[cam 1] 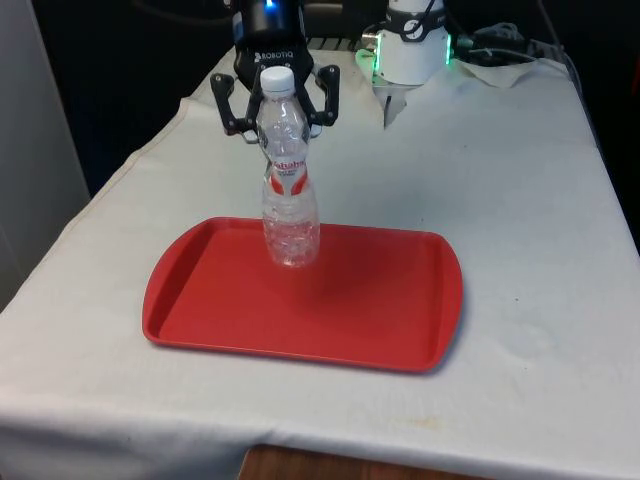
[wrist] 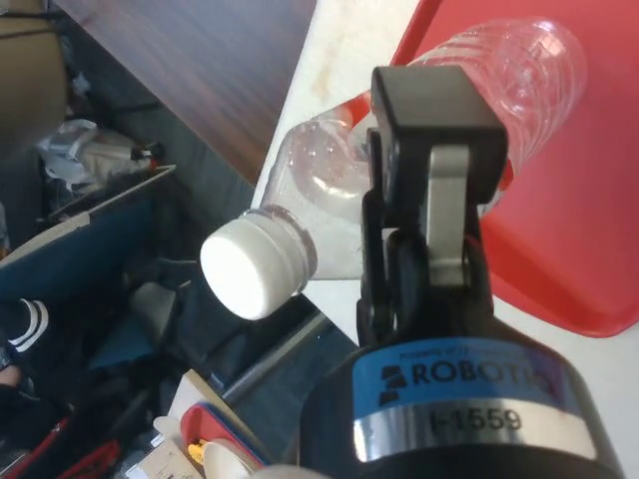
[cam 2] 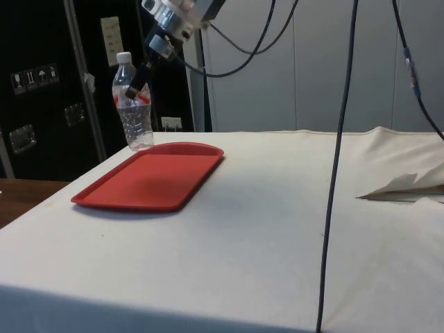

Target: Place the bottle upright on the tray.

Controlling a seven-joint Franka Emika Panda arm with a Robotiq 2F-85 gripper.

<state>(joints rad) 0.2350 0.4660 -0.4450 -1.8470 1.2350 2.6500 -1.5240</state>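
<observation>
Tabletop (cam 1: 520, 200): covered by a white cloth that reaches every edge; a bare wooden strip shows under the cloth's near hem in the front view, and dark cabinets (cam 2: 41, 83) stand behind in the side view.
Tool (cam 1: 279, 108): black, two-fingered, up at the bottle's shoulder height behind the bottle in the front view; its fingers are mostly closed, one on either side of the bottle's upper part, and they grip the plastic.
Tool in the side view (cam 2: 143, 76): it comes down at a slant from the top of that picture, right of the bottle, its tip just beside the bottle's label.
Tool in the wrist view: one finger (wrist: 431, 190) lies across the bottle's body, holding it.
Bottle (cam 1: 288, 180): clear plastic, white cap (cam 1: 277, 80), red and white label around the middle; it is held tilted in the air above the tray, near the tray's far edge and towards the front view's left.
Tray (cam 1: 370, 310): red, rectangular with rounded corners and a raised rim, flat on the cloth at the tabletop's near half; the bottle's base hangs above its floor.
Crumpled cloth fold (cam 2: 406, 186): lies on the tabletop well apart from the tray.
</observation>
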